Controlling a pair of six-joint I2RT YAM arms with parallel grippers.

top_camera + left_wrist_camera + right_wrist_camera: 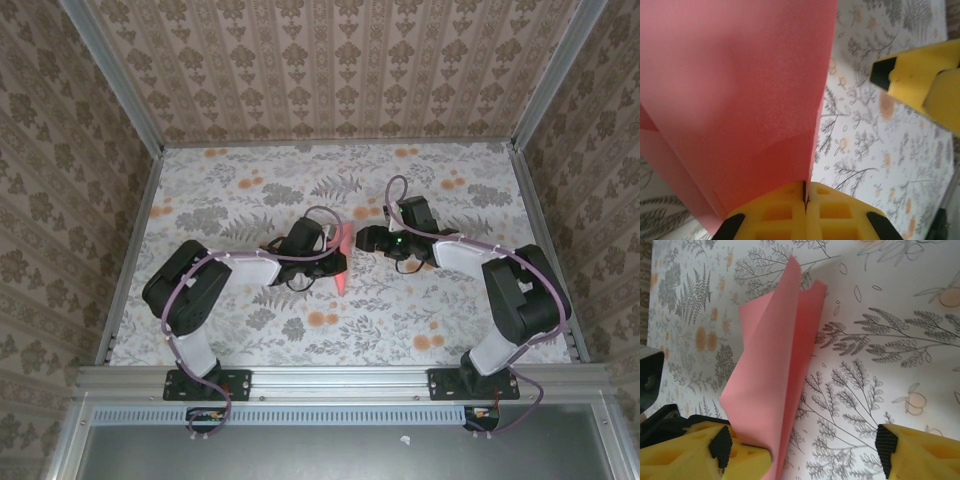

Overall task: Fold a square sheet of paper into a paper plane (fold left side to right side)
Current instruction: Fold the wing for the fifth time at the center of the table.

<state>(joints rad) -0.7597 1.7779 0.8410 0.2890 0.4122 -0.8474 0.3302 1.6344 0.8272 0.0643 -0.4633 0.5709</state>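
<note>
Left wrist view: left pincer (805, 192) clamped tight on folded edge of square sheet of paper (740, 100), holding it standing up off tabletop (875, 165), likely keeping layers aligned. Right pincer (805, 442) spread wide, gripping nothing, paper just beside one jaw, seemingly poised for loose flap.

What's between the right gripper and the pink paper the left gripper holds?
Bare flowered table, by the left wrist view: the open right gripper stands apart from the pink paper pinched in the left gripper.
</note>
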